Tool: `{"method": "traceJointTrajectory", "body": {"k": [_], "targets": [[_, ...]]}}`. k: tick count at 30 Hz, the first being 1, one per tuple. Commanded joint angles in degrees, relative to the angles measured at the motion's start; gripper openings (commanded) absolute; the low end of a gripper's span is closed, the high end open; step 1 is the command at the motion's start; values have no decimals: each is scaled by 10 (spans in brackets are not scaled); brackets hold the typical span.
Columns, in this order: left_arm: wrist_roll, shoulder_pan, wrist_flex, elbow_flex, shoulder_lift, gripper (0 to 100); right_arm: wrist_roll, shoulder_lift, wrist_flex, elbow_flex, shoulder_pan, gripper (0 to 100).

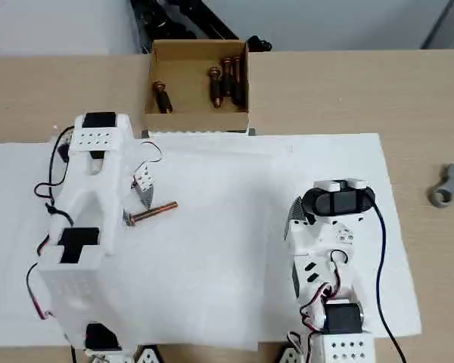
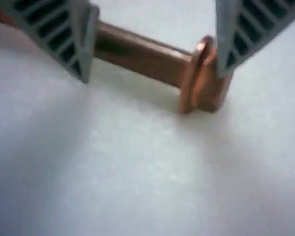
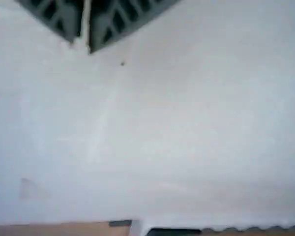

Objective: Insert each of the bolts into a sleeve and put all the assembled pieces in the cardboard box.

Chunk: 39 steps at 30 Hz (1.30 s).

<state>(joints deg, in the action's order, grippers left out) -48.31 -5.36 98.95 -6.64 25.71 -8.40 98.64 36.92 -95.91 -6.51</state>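
Two arms stood over a white mat point(image 1: 234, 249) that covered most of the table point(image 1: 408, 91).

1. Left gripper point(image 2: 153, 71): the jaws were spread wide and held nothing. They stood low over a copper-coloured piece point(image 2: 142, 54), which lay flat on the mat. In the left wrist view, one finger point(image 2: 64, 29) crossed in front of the shaft. The other finger point(image 2: 246, 34) stood at the flanged head. Contact between that finger and the head could not be confirmed.
2. Copper-coloured piece: in the high view it lay on the mat just beside the left arm, well apart from the cardboard box point(image 1: 198, 117). Its head end pointed toward the arm's body. Whether it was a bare bolt or a bolt already seated in a sleeve could not be determined.
3. Right gripper point(image 3: 86, 42): the jaws were closed against each other with nothing between them. They stood above bare mat, on the far side of the mat from the copper-coloured piece.
4. Cardboard box: it sat on the table at the far edge of the mat. Several assembled pieces point(image 1: 225, 82) lay inside, one apart near one wall and a group near the opposite wall.
5. Grey part point(image 1: 446, 185): it lay on the bare table beyond the mat edge on the right arm's side.
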Motion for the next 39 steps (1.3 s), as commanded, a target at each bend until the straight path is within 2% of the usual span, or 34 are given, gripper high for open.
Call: {"method": "traceJointTrajectory", "body": {"k": [1,7,9,14,18,24,26,31,39], "targets": [[-11,3,14,-9,6,156,2,1,-9,-8,0,3],[-7,-3,16,-23,-15,156,2,1,-9,-8,0,3],[26,-2,17,-28,-48,158,2,1,-9,-8,0,3],[291,3,17,-24,-131,157,2,1,-9,-8,0,3],[469,8,17,-8,-172,157,2,1,-9,-8,0,3],[855,58,14,133,-179,156,2,1,-9,-8,0,3],[948,56,4,156,-179,156,2,1,-9,-8,0,3],[1022,33,-47,153,-179,156,2,1,-8,-8,0,3],[1065,20,-81,152,-181,156,2,1,-8,-8,0,3]]}}
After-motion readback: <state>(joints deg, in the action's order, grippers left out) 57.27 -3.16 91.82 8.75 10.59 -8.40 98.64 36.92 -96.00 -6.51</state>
